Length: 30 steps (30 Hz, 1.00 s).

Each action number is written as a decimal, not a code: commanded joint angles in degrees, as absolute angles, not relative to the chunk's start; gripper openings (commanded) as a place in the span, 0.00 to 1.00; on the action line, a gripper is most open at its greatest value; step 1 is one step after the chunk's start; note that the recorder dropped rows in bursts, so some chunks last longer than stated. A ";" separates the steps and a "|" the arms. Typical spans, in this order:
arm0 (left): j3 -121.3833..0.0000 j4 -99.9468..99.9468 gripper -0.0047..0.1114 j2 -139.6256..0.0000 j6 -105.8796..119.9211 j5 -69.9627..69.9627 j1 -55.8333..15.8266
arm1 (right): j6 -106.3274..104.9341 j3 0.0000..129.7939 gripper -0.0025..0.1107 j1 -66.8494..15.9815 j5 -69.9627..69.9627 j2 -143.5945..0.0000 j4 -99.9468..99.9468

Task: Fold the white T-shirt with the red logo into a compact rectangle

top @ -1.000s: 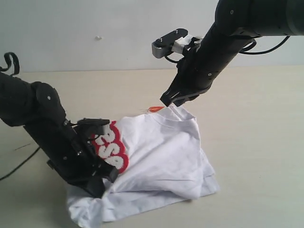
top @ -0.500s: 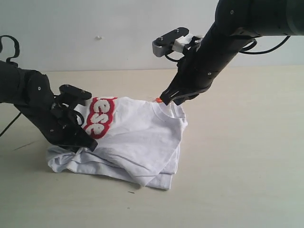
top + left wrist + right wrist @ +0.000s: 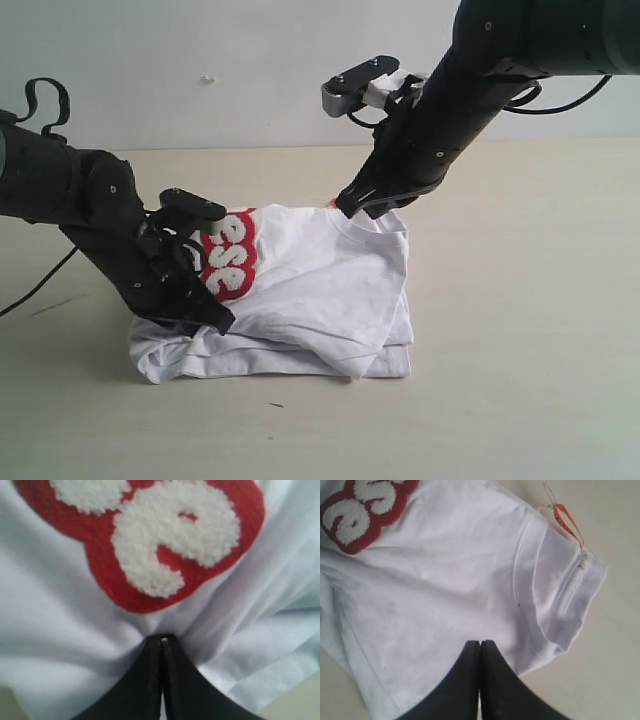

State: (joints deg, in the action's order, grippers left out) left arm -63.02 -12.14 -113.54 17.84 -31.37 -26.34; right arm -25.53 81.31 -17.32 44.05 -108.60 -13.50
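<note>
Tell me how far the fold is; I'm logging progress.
Done: the white T-shirt lies doubled in stacked layers. In hand: the left gripper pinches cloth beside the red logo, the right gripper near the collar. Remaining: the bundle is bunched and uneven, not yet a tidy rectangle.

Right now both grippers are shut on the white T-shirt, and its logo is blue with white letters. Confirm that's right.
Wrong on the colour: the logo is red, not blue, with white letters, as the left wrist view shows. The rest stands: the left gripper and the right gripper are both shut on the white T-shirt.
</note>
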 commanded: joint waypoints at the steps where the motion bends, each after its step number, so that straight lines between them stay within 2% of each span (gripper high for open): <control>1: -62.75 -15.21 0.06 -113.69 17.92 -34.81 -26.72 | -25.29 81.56 0.02 -17.35 43.13 -107.98 -12.78; 7: -62.75 -16.07 0.06 -108.67 17.92 -33.37 -26.72 | -24.69 81.56 0.02 -17.35 43.02 -107.98 -11.42; 16: -62.63 -21.01 0.06 -95.75 17.36 -26.87 -26.72 | -10.24 80.59 0.02 -17.35 38.34 -101.09 3.46; 24: -61.50 -21.21 0.06 -86.29 17.36 -31.08 -26.72 | -5.70 72.05 0.02 -17.35 33.65 -89.80 3.55; 30: -52.52 -21.75 0.06 -77.09 15.89 -24.31 -26.72 | -4.48 60.12 0.02 -17.35 24.91 -78.93 3.55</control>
State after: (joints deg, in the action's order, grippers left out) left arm -56.53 -20.93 -81.45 17.32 -28.10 -26.34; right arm -5.31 64.49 -17.32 29.93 -83.99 3.20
